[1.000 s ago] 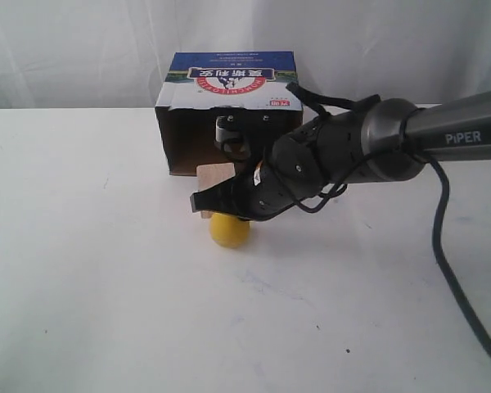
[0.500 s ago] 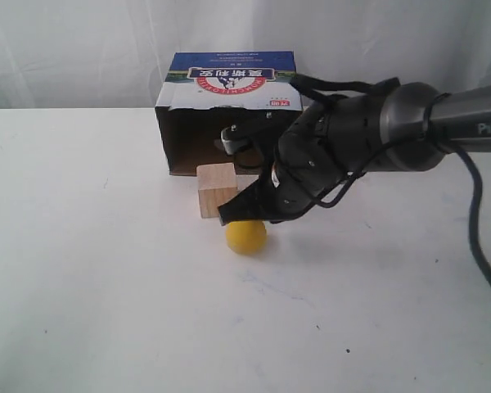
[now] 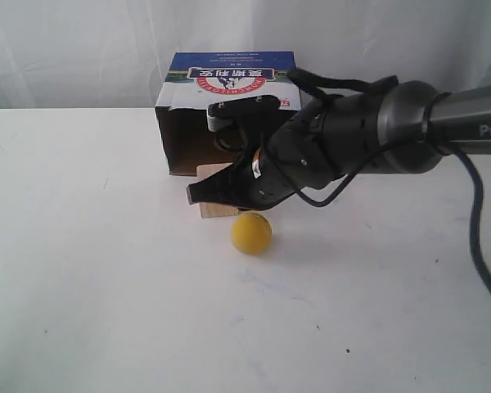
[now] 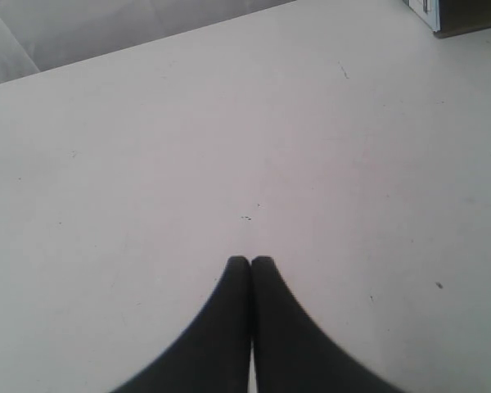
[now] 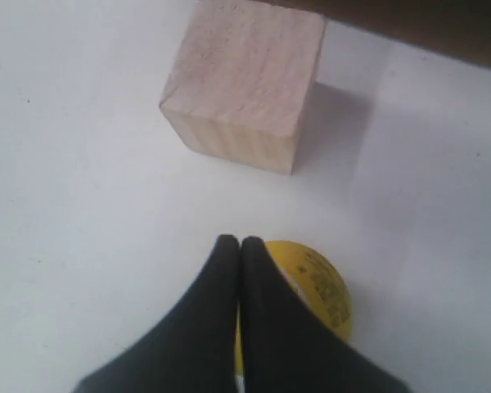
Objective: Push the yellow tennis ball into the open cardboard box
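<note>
Two pairs of jaws, and both are closed on nothing. Your left gripper (image 4: pixel 250 260) has its dark fingers meeting tip to tip over bare white table (image 4: pixel 131 147). A corner of the open cardboard box (image 4: pixel 475 16) shows at the frame's edge, well apart from that gripper.

In the exterior view, reading from the left, the table is bare until you reach the middle. There your right gripper (image 3: pixel 195 196) reaches across, its fingers pressed flat together with no gap between them. Its tips point towards 9 o'clock and sit in front of the light wooden cube (image 3: pixel 218 210), hiding most of it. The yellow tennis ball (image 3: pixel 251 232) rests on the table at about 5 o'clock from the cube, close beside it but not touching, and outside the box. The box stands at 12 o'clock from both, with its dark opening facing them and its blue, white and red printed top upward.

From the right wrist camera the closed fingers overlap the ball, but you cannot tell whether they touch it.

Further right, the grey arm (image 3: pixel 442 123) stretches off at 3 o'clock, and a black cable (image 3: pixel 475 246) hangs below it. A white curtain (image 3: pixel 65 49) closes the room at 12 o'clock.
</note>
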